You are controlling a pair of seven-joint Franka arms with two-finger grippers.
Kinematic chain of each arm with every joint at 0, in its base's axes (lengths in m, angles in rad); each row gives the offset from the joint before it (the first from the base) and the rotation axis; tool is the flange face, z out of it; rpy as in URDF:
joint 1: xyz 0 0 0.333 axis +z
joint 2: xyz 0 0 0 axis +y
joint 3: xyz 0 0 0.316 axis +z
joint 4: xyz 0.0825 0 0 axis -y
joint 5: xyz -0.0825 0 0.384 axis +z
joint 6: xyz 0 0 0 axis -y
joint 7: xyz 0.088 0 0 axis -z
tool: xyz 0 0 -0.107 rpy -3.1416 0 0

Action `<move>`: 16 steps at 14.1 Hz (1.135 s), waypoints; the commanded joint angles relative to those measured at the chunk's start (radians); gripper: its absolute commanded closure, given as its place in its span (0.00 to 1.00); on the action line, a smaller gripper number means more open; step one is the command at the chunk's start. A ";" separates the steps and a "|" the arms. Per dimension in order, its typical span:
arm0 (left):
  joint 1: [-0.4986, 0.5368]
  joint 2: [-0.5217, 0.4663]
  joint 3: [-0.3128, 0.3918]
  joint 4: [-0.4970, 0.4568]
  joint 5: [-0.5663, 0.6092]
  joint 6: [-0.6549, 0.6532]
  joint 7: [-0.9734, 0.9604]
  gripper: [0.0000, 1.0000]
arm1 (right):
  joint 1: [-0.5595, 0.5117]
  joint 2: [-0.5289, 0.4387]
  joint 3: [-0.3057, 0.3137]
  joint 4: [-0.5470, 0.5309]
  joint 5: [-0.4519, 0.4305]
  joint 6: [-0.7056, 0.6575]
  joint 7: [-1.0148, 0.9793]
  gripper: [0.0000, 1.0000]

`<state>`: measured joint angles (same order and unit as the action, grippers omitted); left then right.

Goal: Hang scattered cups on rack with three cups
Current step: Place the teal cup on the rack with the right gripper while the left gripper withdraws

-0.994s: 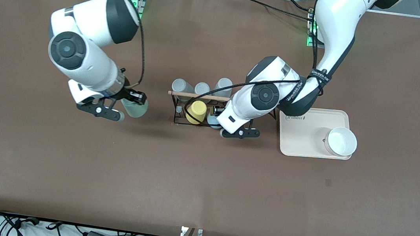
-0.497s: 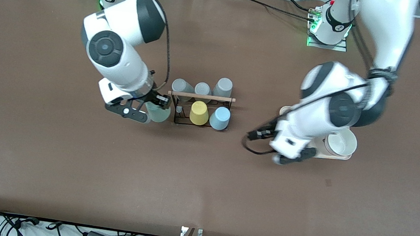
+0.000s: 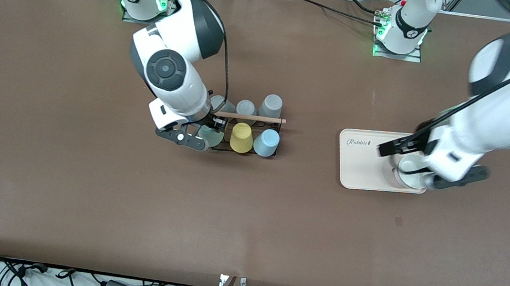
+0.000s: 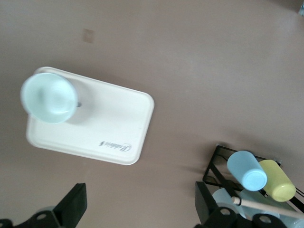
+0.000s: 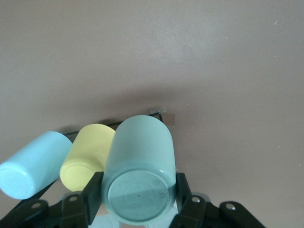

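My right gripper is shut on the pale mint green cup and holds it, bottom up, over the end of the black wire rack toward the right arm's end. The right wrist view shows the mint cup between both fingers, next to the yellow cup. The light blue cup sits upside down on the rack beside the yellow cup. My left gripper is open and empty over the cream tray; the left wrist view shows the blue cup on the rack.
Grey cups stand upside down on the rack's row farther from the front camera. A white cup sits on the cream tray toward the left arm's end, under my left gripper. Bare brown table surrounds the rack and the tray.
My right gripper has carried the mint cup sideways from the open table to over the rack's end. My left gripper has let go of the blue cup and swung away to over the tray.
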<state>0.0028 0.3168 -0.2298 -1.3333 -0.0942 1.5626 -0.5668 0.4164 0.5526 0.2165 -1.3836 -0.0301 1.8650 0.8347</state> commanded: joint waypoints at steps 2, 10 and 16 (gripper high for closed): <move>0.059 -0.070 -0.007 -0.033 0.021 -0.061 0.106 0.00 | 0.035 0.064 -0.006 0.028 -0.037 0.054 0.053 0.68; 0.048 -0.320 0.003 -0.401 0.018 0.086 0.125 0.00 | 0.048 0.118 -0.006 0.006 -0.079 0.074 0.055 0.67; 0.010 -0.393 0.047 -0.426 0.018 0.036 0.144 0.00 | 0.033 0.112 -0.008 0.005 -0.077 0.072 0.040 0.00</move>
<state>0.0448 -0.0185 -0.1849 -1.7224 -0.0938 1.6215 -0.4076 0.4524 0.6705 0.2117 -1.3848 -0.0926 1.9347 0.8639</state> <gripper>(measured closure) 0.000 0.203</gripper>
